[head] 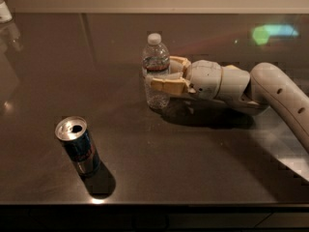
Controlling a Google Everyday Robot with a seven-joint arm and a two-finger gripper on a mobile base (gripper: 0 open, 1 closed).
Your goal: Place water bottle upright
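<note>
The water bottle point(155, 54) is clear and ribbed, with a white cap and a red, white and blue label near its neck. It stands upright on the dark table point(203, 158), a little behind the middle. My gripper point(162, 73) reaches in from the right, its tan fingers point(166, 85) on either side of the bottle's middle, opening around it. The bottle's base rests on the table. The white arm stretches away to the right edge of the view.
A dark blue and silver drink can point(79, 150) stands upright at the front left, apart from the bottle. A small white object point(4, 10) sits at the far left corner. The table's front edge runs along the bottom.
</note>
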